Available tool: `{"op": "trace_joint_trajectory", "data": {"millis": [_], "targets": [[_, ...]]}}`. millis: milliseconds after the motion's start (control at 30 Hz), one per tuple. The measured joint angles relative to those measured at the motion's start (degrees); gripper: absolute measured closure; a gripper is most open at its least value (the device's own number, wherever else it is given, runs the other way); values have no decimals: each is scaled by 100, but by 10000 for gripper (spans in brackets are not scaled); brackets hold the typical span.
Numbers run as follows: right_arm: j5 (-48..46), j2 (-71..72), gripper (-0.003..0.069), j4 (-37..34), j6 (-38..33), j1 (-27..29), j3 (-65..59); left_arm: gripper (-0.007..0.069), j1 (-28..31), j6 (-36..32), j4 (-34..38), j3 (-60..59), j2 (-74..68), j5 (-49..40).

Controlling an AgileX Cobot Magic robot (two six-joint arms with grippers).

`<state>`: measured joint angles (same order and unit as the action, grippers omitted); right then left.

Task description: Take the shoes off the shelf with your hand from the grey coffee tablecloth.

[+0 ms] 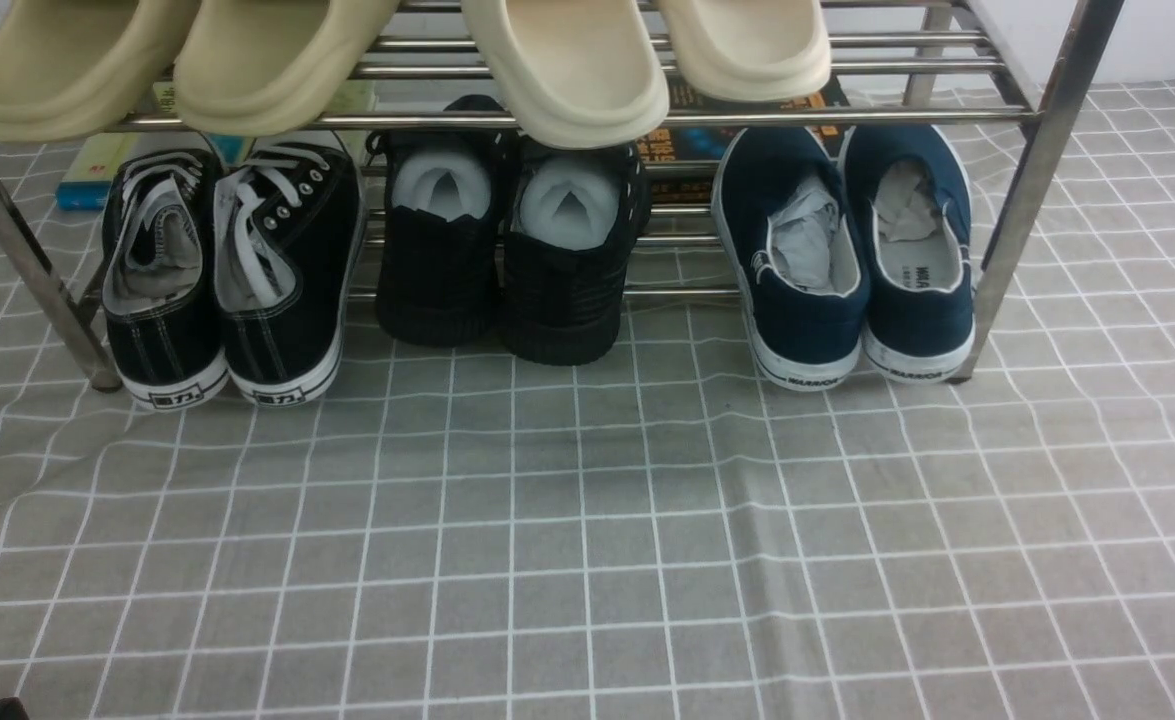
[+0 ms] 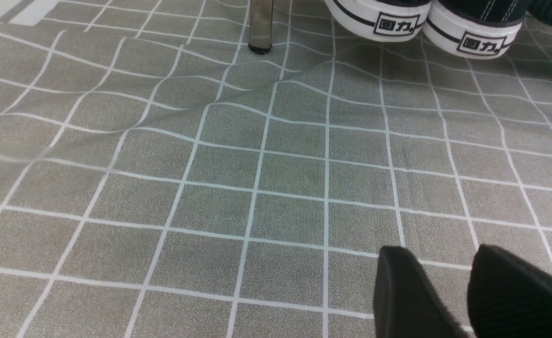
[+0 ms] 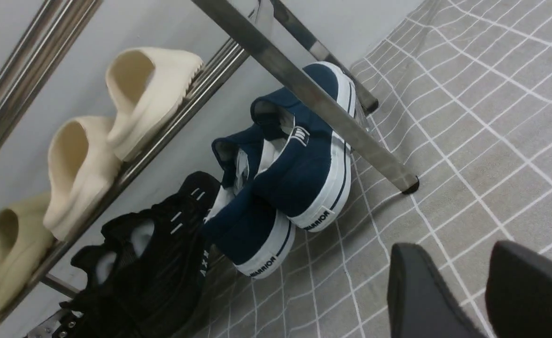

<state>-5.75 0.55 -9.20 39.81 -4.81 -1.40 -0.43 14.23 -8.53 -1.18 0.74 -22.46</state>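
Observation:
The navy blue shoes (image 1: pixel 847 260) stand side by side at the right end of the silver shelf's (image 1: pixel 1037 180) lower tier, heels toward me, stuffed with grey paper. They also show in the right wrist view (image 3: pixel 299 164), behind the shelf's slanted leg (image 3: pixel 304 84). My right gripper (image 3: pixel 454 246) is open and empty over the grey tablecloth (image 3: pixel 492 117), a short way in front of the shoes. My left gripper (image 2: pixel 442 251) is open and empty above the tablecloth (image 2: pixel 210 188), well short of the shelf. Only the tip of my left gripper shows in the front view, at the bottom left corner.
Black lace-up sneakers (image 1: pixel 232 270) stand at the left of the lower tier and all-black shoes (image 1: pixel 507 250) in the middle. Cream slippers (image 1: pixel 567 60) lie on the top tier. Books (image 1: pixel 97 170) lie behind the shelf. A shelf foot (image 2: pixel 260 23) stands by the sneakers' heels (image 2: pixel 426 23).

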Motion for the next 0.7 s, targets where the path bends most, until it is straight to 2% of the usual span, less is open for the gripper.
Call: {"op": "trace_joint_trajectory", "data": {"millis": [167, 233, 267, 367, 400, 467, 533, 567, 633, 667, 700], "targets": [[-608, -244, 534, 353, -276, 0, 723, 384, 0, 0, 0, 0, 0, 0], [-1770, -1107, 643, 960, -659, 0, 1711, 384, 0, 0, 0, 0, 0, 0], [-2359, -1536, 664, 1185, -728, 0, 2099, 384, 0, 0, 0, 0, 0, 0], [-4014, -2889, 670, 1523, -940, 0, 3052, 384, 0, 0, 0, 0, 0, 0], [-4280, -3276, 670, 1516, -1040, 0, 3148, 384, 0, 0, 0, 0, 0, 0], [-4736, -3933, 666, 1344, -1446, 0, 3471, 384, 0, 0, 0, 0, 0, 0], [-4871, -4971, 652, 550, -2355, -40, 3886, 384, 0, 0, 0, 0, 0, 0], [-4865, -5135, 647, 400, -2527, -64, 3994, 384, 0, 0, 0, 0, 0, 0], [-4838, -6131, 599, -429, -3566, -323, 4470, 384, 0, 0, -5, 0, 0, 0], [-4838, -6201, 594, -429, -3566, -350, 4470, 384, 0, 0, -5, 0, 0, 0], [-4822, -6598, 552, -664, -3878, -511, 4841, 384, 0, 0, -5, 0, 0, 0]]}}
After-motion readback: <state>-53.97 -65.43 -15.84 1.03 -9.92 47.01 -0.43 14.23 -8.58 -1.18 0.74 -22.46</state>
